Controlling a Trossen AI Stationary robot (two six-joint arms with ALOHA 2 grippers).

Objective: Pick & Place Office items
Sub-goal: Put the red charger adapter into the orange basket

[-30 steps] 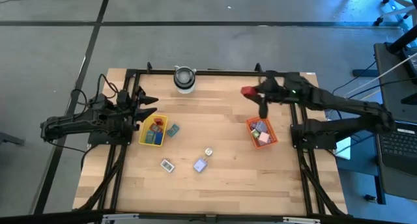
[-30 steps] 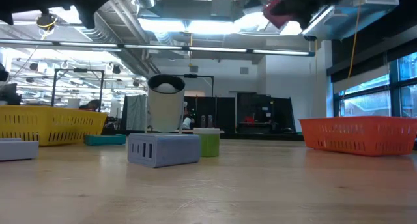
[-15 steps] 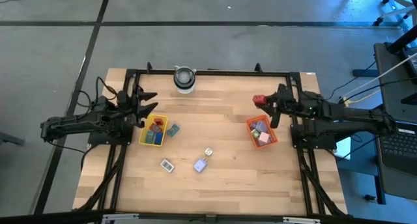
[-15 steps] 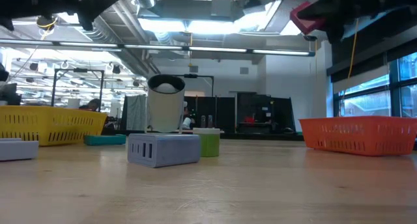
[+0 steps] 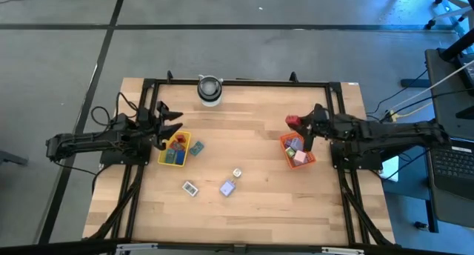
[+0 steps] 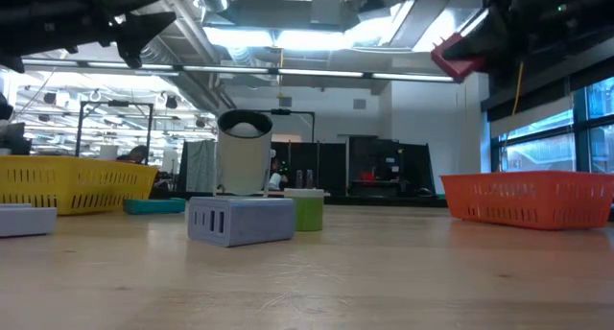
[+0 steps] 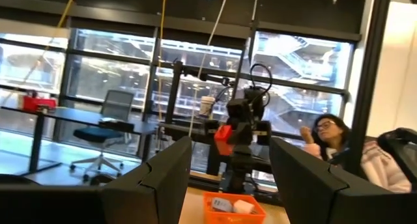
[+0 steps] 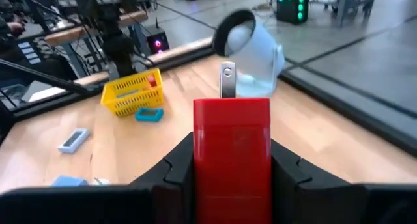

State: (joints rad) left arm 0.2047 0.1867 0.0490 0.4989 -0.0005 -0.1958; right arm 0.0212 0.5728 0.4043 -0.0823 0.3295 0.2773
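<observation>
The orange tray (image 5: 310,156) sits at the table's right edge, already holding several pieces, and the right gripper (image 5: 298,125) hangs above its far rim, fingers pinched on a red block (image 8: 232,146). The block looks light, stiff and smooth-sided, with a metal prong at its front, so flat sides are the sound place to grip, as here. It sits squarely between the fingers, prong forward. The left gripper (image 5: 167,120) waits spread above the yellow tray (image 5: 161,156), holding nothing.
</observation>
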